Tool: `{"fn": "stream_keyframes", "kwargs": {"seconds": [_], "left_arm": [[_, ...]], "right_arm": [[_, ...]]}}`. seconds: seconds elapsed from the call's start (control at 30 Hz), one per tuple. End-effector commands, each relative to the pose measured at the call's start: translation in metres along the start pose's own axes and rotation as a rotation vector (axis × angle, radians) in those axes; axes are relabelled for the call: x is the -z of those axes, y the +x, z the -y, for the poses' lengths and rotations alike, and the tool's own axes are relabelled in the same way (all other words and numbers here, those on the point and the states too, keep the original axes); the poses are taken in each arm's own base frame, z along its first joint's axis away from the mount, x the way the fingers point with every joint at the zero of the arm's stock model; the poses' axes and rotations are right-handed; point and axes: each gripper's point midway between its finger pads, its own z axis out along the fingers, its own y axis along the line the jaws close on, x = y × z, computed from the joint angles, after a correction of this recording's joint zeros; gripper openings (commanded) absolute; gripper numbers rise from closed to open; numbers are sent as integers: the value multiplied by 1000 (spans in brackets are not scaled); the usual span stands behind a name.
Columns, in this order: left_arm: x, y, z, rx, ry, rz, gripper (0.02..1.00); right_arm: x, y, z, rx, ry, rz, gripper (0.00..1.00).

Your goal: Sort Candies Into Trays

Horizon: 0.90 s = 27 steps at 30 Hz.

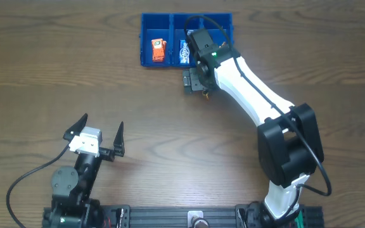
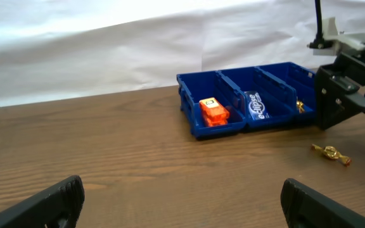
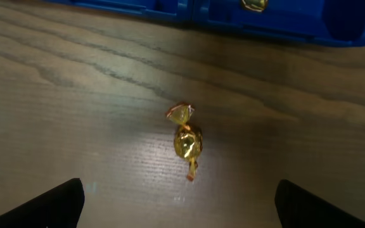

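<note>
A blue three-compartment tray [image 1: 143, 38] sits at the table's far middle. An orange candy [image 1: 159, 50] lies in its left bin and a blue-white candy [image 1: 184, 52] in the middle bin. A gold candy [image 2: 300, 105] rests in the right bin. Another gold-wrapped candy [image 3: 187, 140] lies on the wood just in front of the tray [image 3: 296, 28]. My right gripper [image 1: 197, 85] hangs open directly above it, fingers wide on either side, not touching. My left gripper [image 1: 100, 134] is open and holds nothing, raised at the near left, far from the tray.
Bare wooden tabletop surrounds the tray on all sides. In the left wrist view a white backdrop rises behind the table's far edge, and the right gripper [image 2: 334, 107] stands beside the tray's [image 2: 217, 128] right end, over the loose gold candy [image 2: 330, 152].
</note>
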Motion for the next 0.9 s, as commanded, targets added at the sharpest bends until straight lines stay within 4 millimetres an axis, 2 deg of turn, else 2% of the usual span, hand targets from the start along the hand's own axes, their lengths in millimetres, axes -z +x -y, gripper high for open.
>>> {"fn": "stream_keyframes", "kwargs": {"seconds": [0.03,0.33,0.47,0.9], "left_arm": [[0,17,1,2,6,-55,996],[0,17,1,2,6,-55,996],[0,17,1,2,6,-55,996],[0,17,1,2,6,-55,996]], "right_arm": [[-15,3,2,-19,9,-6,963],[-52,16,4,-63,36,-77,899],[-55,23,6,-81,47,-103,851],[-62,21,10,-91,57,-101,706]]}}
